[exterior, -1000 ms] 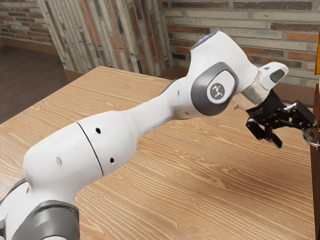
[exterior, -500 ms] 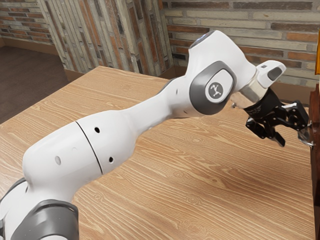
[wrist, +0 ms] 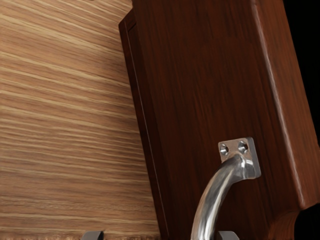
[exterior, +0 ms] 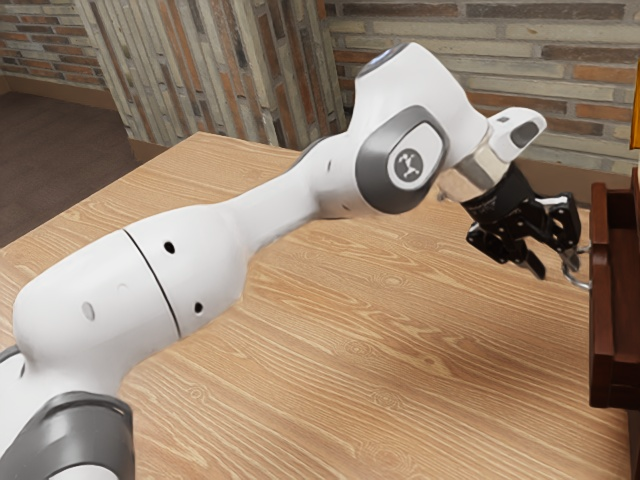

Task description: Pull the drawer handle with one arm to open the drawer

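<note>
My gripper (exterior: 557, 267) is at the drawer front in the exterior view, its two fingers spread apart. The silver handle (exterior: 577, 284) meets the finger nearer the drawer. The dark brown drawer (exterior: 601, 330) stands partly out of its cabinet, with its inside showing behind the front. In the wrist view, the curved metal handle (wrist: 212, 200) rises from a screwed plate on the drawer front (wrist: 195, 90). It passes between the fingertips of the gripper (wrist: 160, 236), close beside one and well away from the other. The handle's other end is hidden.
A wooden table (exterior: 400, 370) lies under the arm and drawer. The cabinet body (exterior: 635, 440) stands at the exterior view's right edge, with an orange-yellow object (exterior: 636, 105) above it. A brick wall (exterior: 480, 60) is behind the table.
My gripper and arm have moved toward the exterior view's left, away from the cabinet. The drawer has slid out the same way with the handle. The fingers remain apart.
</note>
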`<state>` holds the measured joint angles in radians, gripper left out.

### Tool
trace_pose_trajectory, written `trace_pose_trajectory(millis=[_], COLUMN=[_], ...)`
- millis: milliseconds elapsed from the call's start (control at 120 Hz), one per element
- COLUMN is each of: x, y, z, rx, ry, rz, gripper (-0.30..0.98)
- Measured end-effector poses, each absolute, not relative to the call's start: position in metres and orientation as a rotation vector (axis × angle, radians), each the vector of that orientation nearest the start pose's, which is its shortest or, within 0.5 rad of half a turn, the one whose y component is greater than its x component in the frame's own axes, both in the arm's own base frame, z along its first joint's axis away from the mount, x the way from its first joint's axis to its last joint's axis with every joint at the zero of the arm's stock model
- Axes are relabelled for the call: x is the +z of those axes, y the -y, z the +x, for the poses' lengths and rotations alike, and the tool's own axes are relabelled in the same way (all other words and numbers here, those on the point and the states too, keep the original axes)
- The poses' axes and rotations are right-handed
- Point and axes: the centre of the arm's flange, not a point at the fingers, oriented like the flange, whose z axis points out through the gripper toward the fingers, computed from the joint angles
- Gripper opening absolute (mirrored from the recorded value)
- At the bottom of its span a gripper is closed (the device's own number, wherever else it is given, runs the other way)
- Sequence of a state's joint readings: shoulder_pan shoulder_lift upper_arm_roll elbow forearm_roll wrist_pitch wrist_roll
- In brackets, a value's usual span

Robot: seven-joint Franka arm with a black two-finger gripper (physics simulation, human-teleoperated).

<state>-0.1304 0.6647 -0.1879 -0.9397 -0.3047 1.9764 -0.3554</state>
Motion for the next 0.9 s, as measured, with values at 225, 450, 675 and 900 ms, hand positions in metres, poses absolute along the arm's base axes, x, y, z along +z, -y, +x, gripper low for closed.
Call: trace_pose_trajectory(millis=[225,450,675,900], x=[0.543,0.542,0.538,0.54], y=[0.198,0.193,0.183,0.167], z=[0.736,0.733,0.734,0.73], rx=[0.288,0.281,0.275,0.258], ry=[-0.228,-0.231,-0.252,-0.277], rz=[2.641,2.691,2.721,2.745], gripper=[0.23,0.22,0.22,0.2])
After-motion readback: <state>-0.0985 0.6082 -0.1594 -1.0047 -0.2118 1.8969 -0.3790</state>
